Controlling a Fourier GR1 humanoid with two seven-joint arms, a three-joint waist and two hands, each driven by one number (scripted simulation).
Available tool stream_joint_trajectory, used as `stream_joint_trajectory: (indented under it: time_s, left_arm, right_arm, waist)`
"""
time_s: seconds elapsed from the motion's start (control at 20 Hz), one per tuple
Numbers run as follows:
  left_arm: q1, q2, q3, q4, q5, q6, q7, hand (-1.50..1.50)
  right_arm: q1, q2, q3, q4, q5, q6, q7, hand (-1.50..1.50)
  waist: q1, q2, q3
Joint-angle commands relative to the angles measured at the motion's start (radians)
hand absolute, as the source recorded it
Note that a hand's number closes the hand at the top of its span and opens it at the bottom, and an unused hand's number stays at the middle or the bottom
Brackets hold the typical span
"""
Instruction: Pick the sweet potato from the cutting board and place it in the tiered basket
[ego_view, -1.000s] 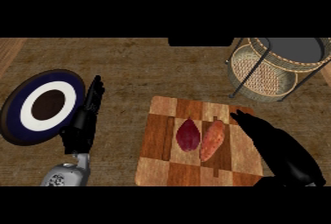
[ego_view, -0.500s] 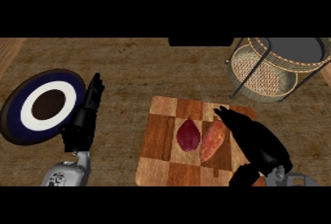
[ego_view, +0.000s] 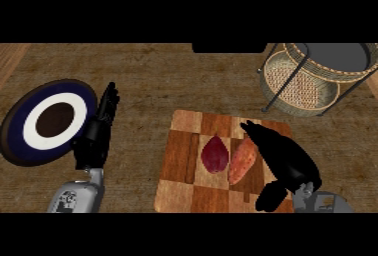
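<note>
Down on the counter (ego_view: 170, 75), seen from the head view, a checkered wooden cutting board (ego_view: 184, 192) lies at lower centre with two things on it side by side: a dark red, leaf-shaped piece (ego_view: 215, 154) on the left and the orange sweet potato (ego_view: 241, 162) just to its right, lengthwise along the board. The right hand (ego_view: 284, 157) comes in from the lower right and lies over the board's right part, its fingers stretched out and pointing up the view, right beside the sweet potato and partly over its right edge; the fingers look straight rather than curled, and nothing is held, while whether they touch the sweet potato cannot be told. The left hand (ego_view: 96, 137) rests at the left, fingers straight and pointing up, beside the right rim of a round plate (ego_view: 18, 150) with a dark blue edge, white ring and brown centre. The tiered basket (ego_view: 303, 85), woven with a dark wire frame, stands at the upper right, apart from the board.
</note>
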Motion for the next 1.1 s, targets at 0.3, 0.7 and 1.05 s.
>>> stream_joint_trajectory:
  time_s: [0.3, 0.7, 1.05]
  left_arm:
    - [0.027, -0.012, -0.004, -0.050, -0.022, -0.010, 0.036, 0.00]
    - [0.044, -0.042, -0.029, -0.018, -0.043, 0.013, -0.023, 0.00]
    - [0.091, 0.012, 0.017, -0.108, 0.019, -0.073, 0.025, 0.00]
  right_arm:
    - [0.072, 0.027, -0.020, 0.065, 0.078, -0.046, -0.127, -1.50]
    - [0.056, 0.114, -0.001, 0.124, 0.130, -0.095, -0.127, -1.50]
    - [0.041, 0.120, -0.038, 0.313, 0.209, -0.320, -0.282, 1.50]
  waist:
    - [0.000, 0.000, 0.000]
    - [0.000, 0.000, 0.000]
    - [0.006, 0.000, 0.000]
